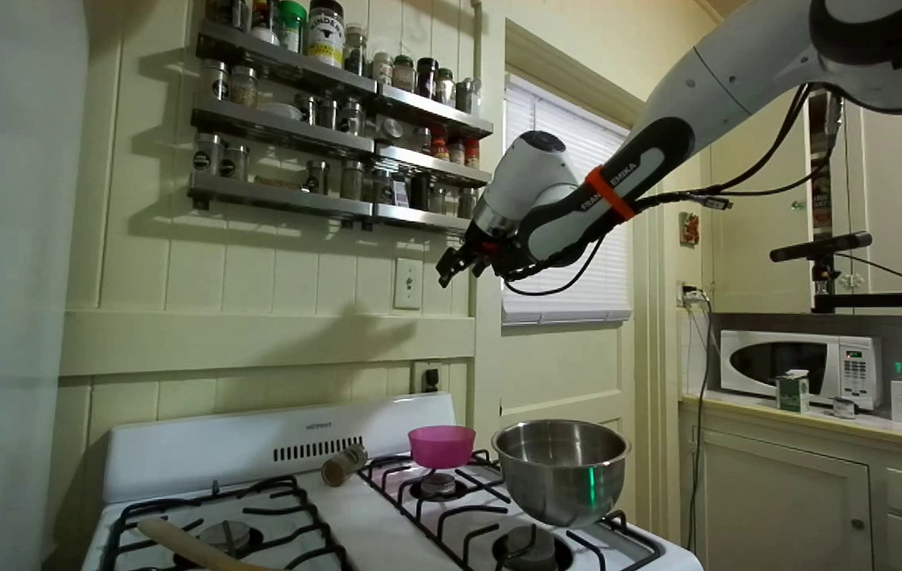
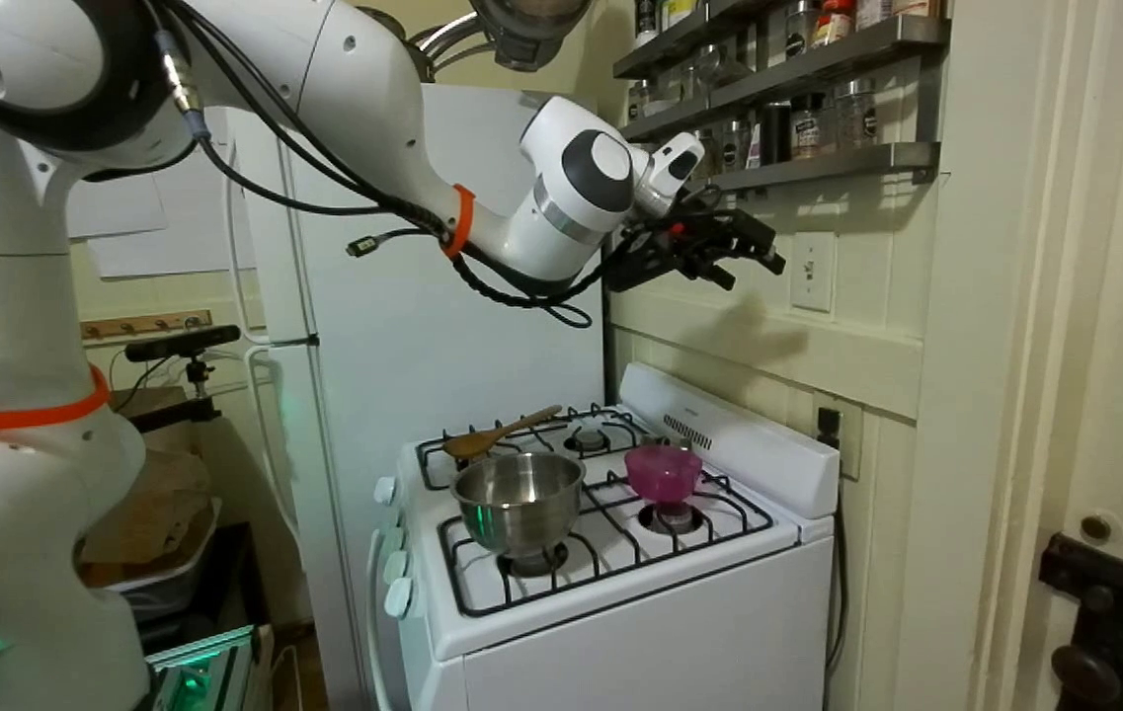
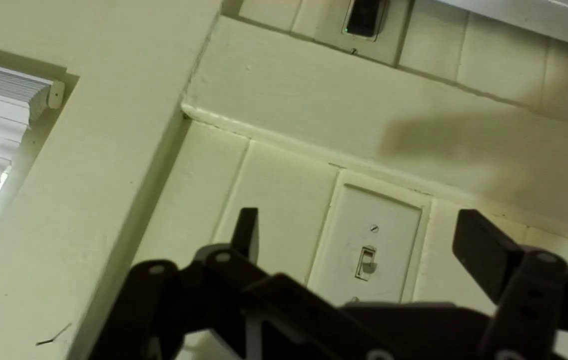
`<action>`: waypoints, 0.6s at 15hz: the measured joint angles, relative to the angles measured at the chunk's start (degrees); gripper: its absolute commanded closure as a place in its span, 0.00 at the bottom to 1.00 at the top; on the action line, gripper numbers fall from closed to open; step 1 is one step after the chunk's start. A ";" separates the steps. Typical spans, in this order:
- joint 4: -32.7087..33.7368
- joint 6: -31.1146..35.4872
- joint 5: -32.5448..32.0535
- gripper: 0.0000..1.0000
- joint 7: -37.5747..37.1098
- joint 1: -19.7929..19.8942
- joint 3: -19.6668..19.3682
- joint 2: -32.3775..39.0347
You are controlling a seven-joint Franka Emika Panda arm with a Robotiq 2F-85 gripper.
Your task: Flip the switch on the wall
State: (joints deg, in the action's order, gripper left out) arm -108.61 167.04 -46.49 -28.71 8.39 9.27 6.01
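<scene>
Gripper (image 3: 358, 235): jaws spread wide, empty | switch (image 3: 366, 262): seen between them, wrist view | arm (image 1: 685, 95): "EMIKA" | stove (image 1: 371, 523): "HOTPOINT"

Switch plate (image 3: 376, 241) part-hidden (by gripper (image 3: 361, 232)), arm (image 1: 685, 103) cropped

The stove (image 1: 363, 511) reads "HOTPOINT"; the arm (image 1: 696, 95), "FRAN" and "EMIKA".

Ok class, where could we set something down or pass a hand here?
Set down: the white stovetop strip between the burner rows, in front of the jar on its side. Hand: probably the wall below the spice shelves, beside the switch. Crowded: the shelves, lined with jars, and the burners under the steel bowl and pink bowl.
</scene>
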 measured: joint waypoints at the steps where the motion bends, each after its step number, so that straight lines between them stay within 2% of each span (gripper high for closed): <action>1: -0.09 0.00 0.00 0.00 0.00 -0.01 0.01 -0.01; 9: 0.75 0.36 -1.70 0.00 -1.75 -0.04 -0.37 -0.05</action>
State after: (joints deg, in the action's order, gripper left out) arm -107.86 167.40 -48.19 -30.46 8.35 8.90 5.96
